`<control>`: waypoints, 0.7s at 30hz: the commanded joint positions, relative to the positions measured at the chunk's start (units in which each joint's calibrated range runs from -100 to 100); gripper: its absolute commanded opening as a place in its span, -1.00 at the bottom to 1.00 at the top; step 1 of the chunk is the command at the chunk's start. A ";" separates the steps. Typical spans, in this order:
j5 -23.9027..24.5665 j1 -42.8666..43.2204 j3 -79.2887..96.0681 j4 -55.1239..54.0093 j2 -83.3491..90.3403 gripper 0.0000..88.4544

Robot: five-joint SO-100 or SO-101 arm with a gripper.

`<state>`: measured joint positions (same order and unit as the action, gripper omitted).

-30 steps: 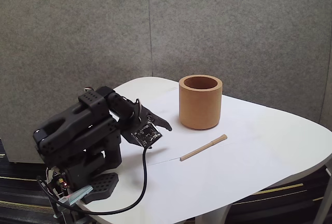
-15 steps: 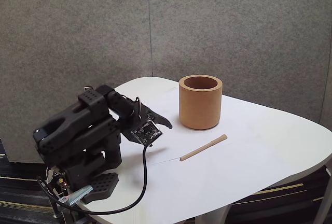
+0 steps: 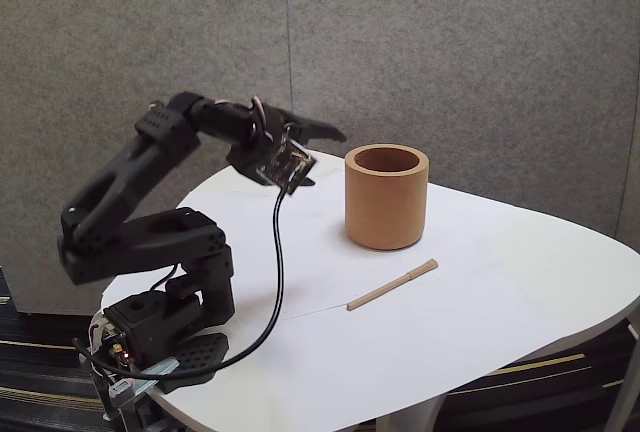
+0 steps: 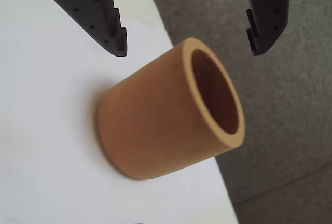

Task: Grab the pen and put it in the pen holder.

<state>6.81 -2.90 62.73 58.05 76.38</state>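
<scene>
Jaws of the gripper (image 3: 335, 136) are standing apart, empty, hovering beside the pen holder (image 3: 386, 197); the pen (image 3: 392, 285) is lying on the counter (image 3: 500, 282).

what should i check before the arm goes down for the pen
1. Gripper open and empty: ok, jaws wide apart in the wrist view.
2. Pen free on the white table: ok, lying flat, touching nothing.
3. Gripper aligned over the pen: not ok, it hangs raised beside the pen holder, facing it.
4. Pen holder upright, apart from the pen: ok.
5. Holder empty: cannot tell, the bottom is hidden.
6. Black cable off the pen: ok.
</scene>
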 commanded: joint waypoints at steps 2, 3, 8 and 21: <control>0.11 -0.69 -35.65 -0.51 -26.40 -0.25; 0.11 -1.42 -41.16 -0.51 -30.71 -0.25; -0.26 -5.52 -62.09 -0.42 -48.44 -0.25; 0.11 -10.64 -55.32 8.98 -62.51 -0.25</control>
<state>6.86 -13.26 3.88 63.90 15.83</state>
